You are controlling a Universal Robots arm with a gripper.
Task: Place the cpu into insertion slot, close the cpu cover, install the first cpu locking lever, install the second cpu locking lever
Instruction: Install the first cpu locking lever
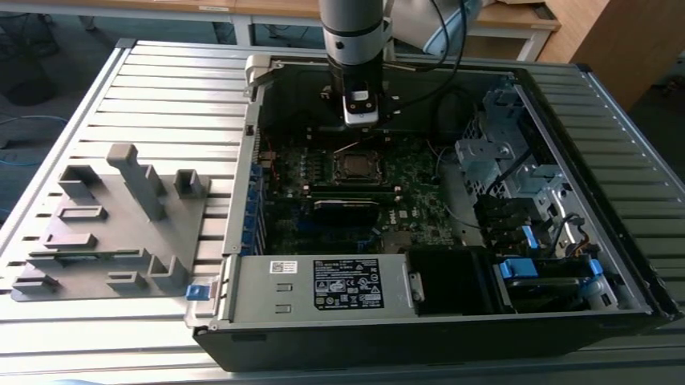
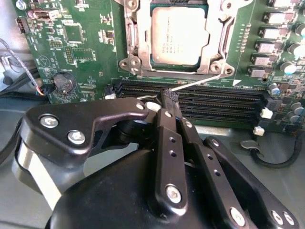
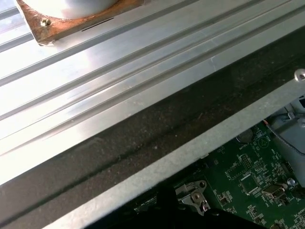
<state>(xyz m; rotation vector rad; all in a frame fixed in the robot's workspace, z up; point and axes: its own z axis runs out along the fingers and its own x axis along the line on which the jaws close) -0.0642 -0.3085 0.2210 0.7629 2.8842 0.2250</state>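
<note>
Within cpu cover (image 2: 136, 33), cpu (image 2: 180, 34), faint unreadable print

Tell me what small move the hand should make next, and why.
Probably press the locking lever down to latch it: the hand is shut on its free end, and the cpu cover is already closed over the cpu.

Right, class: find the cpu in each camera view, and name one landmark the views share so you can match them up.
Exterior view: the cpu lies mid-board inside the open case.
Second wrist view: the cpu lies just beyond the long black memory slots.
First wrist view: a corner of the board lies under the case rim.
Shared landmark: the green motherboard.
</note>
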